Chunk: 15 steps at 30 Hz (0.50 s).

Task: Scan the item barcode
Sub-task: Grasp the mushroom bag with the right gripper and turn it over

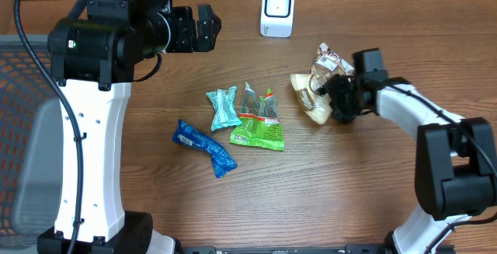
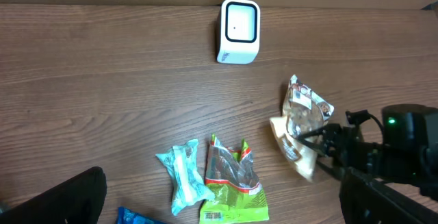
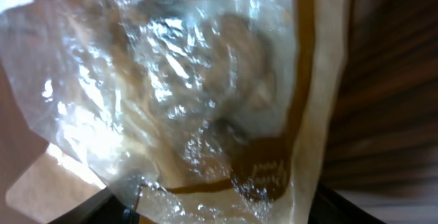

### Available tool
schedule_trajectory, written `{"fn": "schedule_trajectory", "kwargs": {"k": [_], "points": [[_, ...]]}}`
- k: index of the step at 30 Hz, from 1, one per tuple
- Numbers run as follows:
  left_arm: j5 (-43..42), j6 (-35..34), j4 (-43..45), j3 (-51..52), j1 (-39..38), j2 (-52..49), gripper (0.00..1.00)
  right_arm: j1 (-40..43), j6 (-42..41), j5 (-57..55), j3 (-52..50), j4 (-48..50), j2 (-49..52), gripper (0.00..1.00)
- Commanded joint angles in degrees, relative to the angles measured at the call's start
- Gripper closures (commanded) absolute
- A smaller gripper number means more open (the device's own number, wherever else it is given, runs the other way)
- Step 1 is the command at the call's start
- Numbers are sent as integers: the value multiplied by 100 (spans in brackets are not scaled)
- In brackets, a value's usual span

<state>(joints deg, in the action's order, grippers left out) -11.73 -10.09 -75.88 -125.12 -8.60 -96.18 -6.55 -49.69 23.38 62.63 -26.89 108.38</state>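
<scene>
A clear and tan snack bag lies at the right of the table, also seen in the left wrist view. My right gripper reaches into it from the right. In the right wrist view the bag fills the frame, and a dark fingertip shows at each lower corner, one on either side of it. The jaws stand apart around the bag. The white barcode scanner stands upright at the back. My left gripper hangs open high at the back left, holding nothing.
Three more packets lie mid-table: a teal one, a green bag with its barcode label facing up, and a blue one. The left arm's white column stands at the left. A grey plastic basket sits beyond it.
</scene>
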Motion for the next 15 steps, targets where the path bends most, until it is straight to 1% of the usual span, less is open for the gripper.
{"fn": "schedule_trajectory", "kwargs": {"k": [1, 2, 3, 5, 7, 8, 11, 13, 15], "points": [[11, 109, 2, 15, -4, -9, 0, 487, 2350, 63, -20, -396, 125, 23], [11, 109, 2, 15, -4, -9, 0, 726, 3104, 74, 59, -662, 125, 16], [11, 109, 0, 15, -4, -9, 0, 903, 3510, 74, 144, -863, 125, 10], [11, 109, 0, 15, -4, -9, 0, 1178, 3974, 76, 286, -1084, 125, 6], [11, 109, 0, 15, -4, -9, 0, 1449, 4183, 107, 424, -1115, 125, 1], [11, 109, 0, 15, -4, -9, 0, 1565, 4391, 341, 452, -990, 125, 0], [11, 109, 2, 15, -4, -9, 0, 1604, 4548, 1010, 452, -645, 127, 0], [11, 109, 0, 15, -4, -9, 0, 1438, 4559, 1123, 450, -439, 127, 0], [11, 109, 0, 15, -4, -9, 0, 1204, 4977, 1047, 452, -260, 127, 0]]}}
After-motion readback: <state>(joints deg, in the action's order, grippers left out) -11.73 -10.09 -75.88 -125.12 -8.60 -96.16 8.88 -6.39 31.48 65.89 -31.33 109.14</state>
